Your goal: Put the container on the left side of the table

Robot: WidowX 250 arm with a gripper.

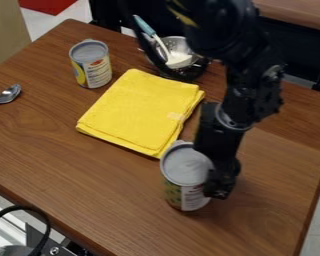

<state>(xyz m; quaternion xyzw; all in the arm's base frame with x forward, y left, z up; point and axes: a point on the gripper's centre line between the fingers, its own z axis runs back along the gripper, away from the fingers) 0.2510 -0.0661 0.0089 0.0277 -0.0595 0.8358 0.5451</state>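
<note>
Claw [219, 186] at the right side of the near can [184, 175]; spread or pinching, I cannot tell. It stands upright beside the yellow cloth [141, 112]; off-centre pressure could tip it, a low leftward sweep rumple the cloth.

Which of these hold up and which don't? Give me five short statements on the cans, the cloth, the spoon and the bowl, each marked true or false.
1. The gripper is down at the nearer can. True.
2. The yellow cloth is crumpled into a ball. False: it lies folded and flat.
3. A spoon lies on the table, at the left edge of the picture. True.
4. The farther can is tipped on its side. False: it stands upright.
5. A blue-handled spatula rests in the metal bowl. True.
</note>
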